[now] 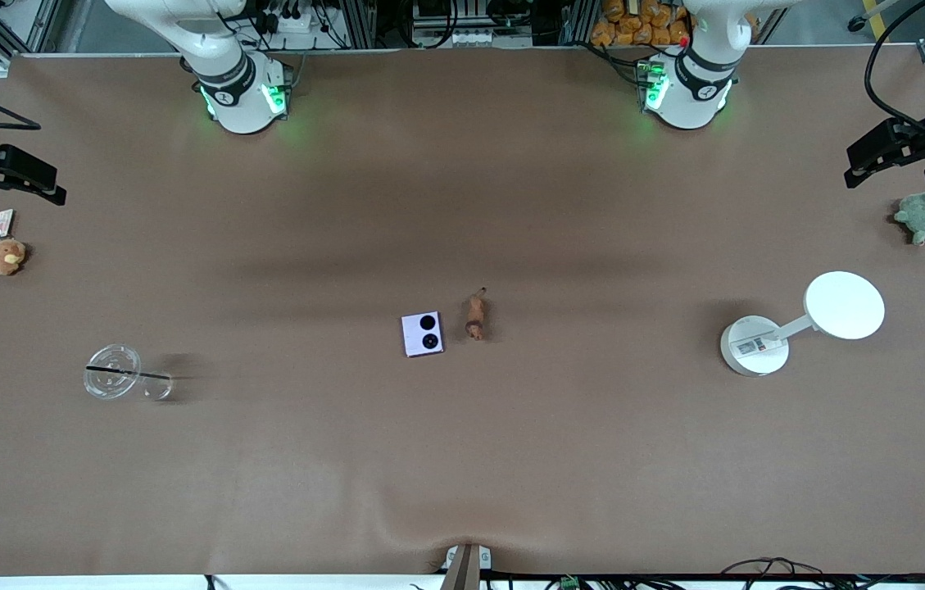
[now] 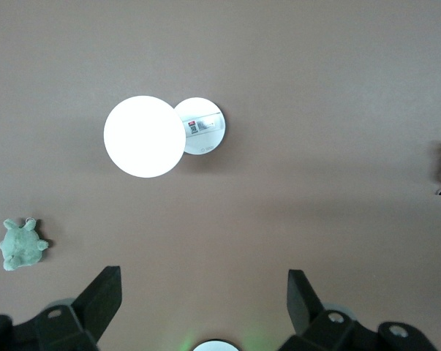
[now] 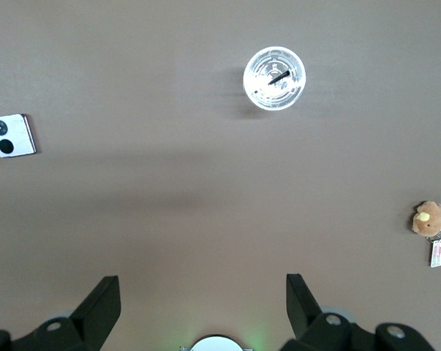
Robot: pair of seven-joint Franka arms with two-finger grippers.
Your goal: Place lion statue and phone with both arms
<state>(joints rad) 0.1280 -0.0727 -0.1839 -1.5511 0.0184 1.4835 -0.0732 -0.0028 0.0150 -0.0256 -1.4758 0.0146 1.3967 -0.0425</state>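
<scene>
1. Brown worktop (image 1: pixel 462 459) carries all items; both arm bases stand along its edge farthest from the front camera.
2. Landmark: the phone (image 1: pixel 422 334) lies flat near the worktop's middle, back up, two black camera circles showing.
3. The lion statue (image 1: pixel 475 315) lies just beside the phone, toward the left arm's end, not touching it; its darker head points toward the front camera.
4. The white lamp (image 1: pixel 798 326) stands well apart from the phone, toward the left arm's end.
5. The green plush turtle (image 1: pixel 924 215) sits farther from the front camera than the lamp, at that same end.
6. The clear cup (image 1: pixel 113 372) lies well apart from the phone, toward the right arm's end; the brown plush toy (image 1: pixel 6 256) sits at that end's edge.
7. The left gripper (image 1: pixel 880 160) hangs near the turtle, jaws spread wide, holding nothing.
8. The right gripper (image 1: pixel 40 184) hangs near the brown plush toy, jaws spread wide, holding nothing.
</scene>
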